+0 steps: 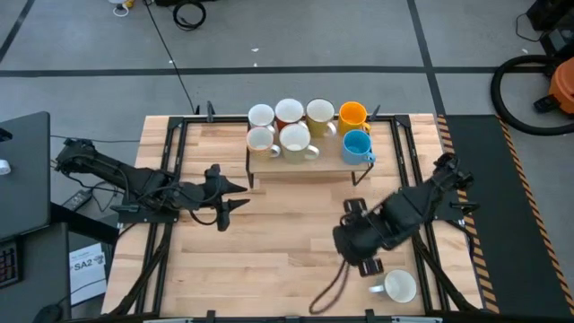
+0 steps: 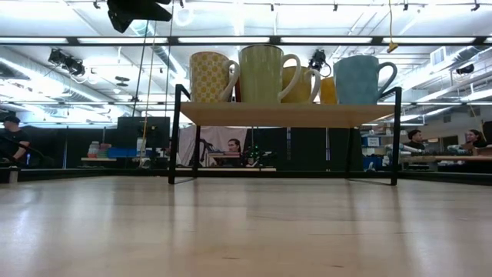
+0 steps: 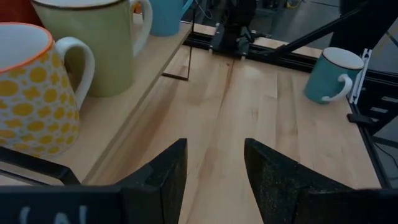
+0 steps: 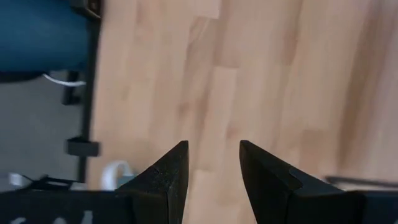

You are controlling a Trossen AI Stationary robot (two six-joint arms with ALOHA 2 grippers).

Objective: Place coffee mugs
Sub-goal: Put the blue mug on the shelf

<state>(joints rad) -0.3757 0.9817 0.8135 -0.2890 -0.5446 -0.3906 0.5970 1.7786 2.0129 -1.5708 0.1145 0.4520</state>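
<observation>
Seven mugs stand on a low wooden shelf point(image 1: 309, 160) at the table's far middle. They include white ones point(image 1: 261, 116), an orange-yellow one point(image 1: 352, 114) and a light blue one point(image 1: 357, 145). The left wrist view shows a yellow-dotted mug point(image 3: 31, 93) and a pale green mug point(image 3: 93, 43) on it. One more mug point(image 1: 399, 287), teal outside and white inside point(image 3: 326, 74), stands upright on the table near its right near corner. My left gripper point(image 1: 235, 196) point(image 3: 214, 180) is open, left of the shelf. My right gripper point(image 4: 211, 180) is open above bare table, near that mug.
The shelf stands on thin black legs point(image 2: 175, 135) with free room under it. Black rails point(image 1: 166, 179) run along the table's left and right sides. A dark cable point(image 1: 327, 292) loops from my right arm toward the near edge. People sit in the room behind.
</observation>
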